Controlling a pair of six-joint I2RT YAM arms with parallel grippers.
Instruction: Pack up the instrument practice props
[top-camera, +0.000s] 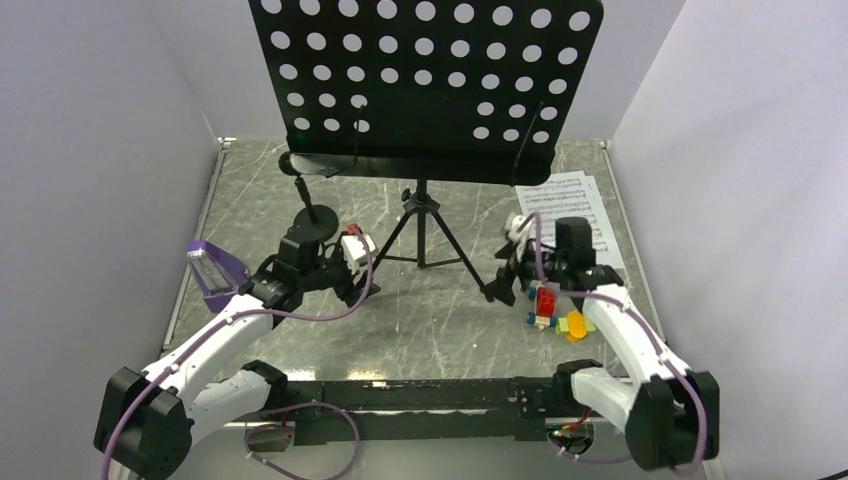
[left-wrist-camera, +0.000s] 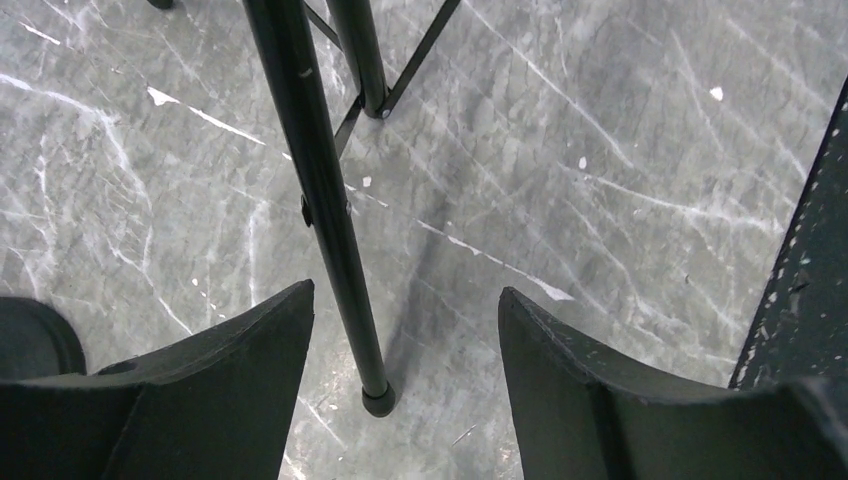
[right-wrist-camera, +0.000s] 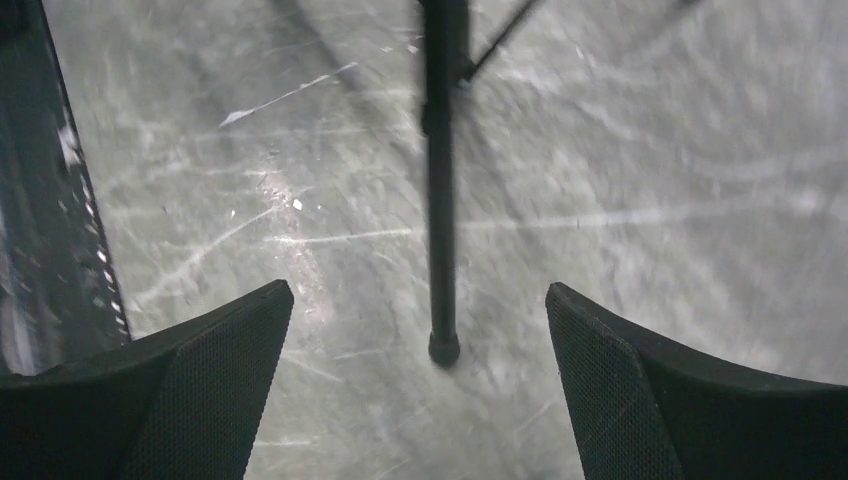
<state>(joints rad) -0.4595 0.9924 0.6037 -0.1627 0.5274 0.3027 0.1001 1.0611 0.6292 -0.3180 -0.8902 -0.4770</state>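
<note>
**A:** Top view: the black music stand (top-camera: 425, 80) stands mid-frame on the bench (top-camera: 440, 330), with the left fingers (top-camera: 360, 288) and right fingers (top-camera: 503, 285) at its two near feet.

**B:** Left wrist view: the fingers are apart, with a tripod leg (left-wrist-camera: 335, 240) between them, untouched. Pinching one leg alone could tip the top-heavy stand.

**A:** Right wrist view: spread wide around the other leg (right-wrist-camera: 442, 200). It's blurred, so a sideways knock might skid that foot.

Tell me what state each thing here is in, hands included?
music stand, upright, legs spread, desk bare.
sheet music, flat on the table.
metronome, resting on the table.
microphone stand, standing.
toy blocks, clustered on the table.
left hand, open, astride one music stand leg.
right hand, open, astride another.
</note>
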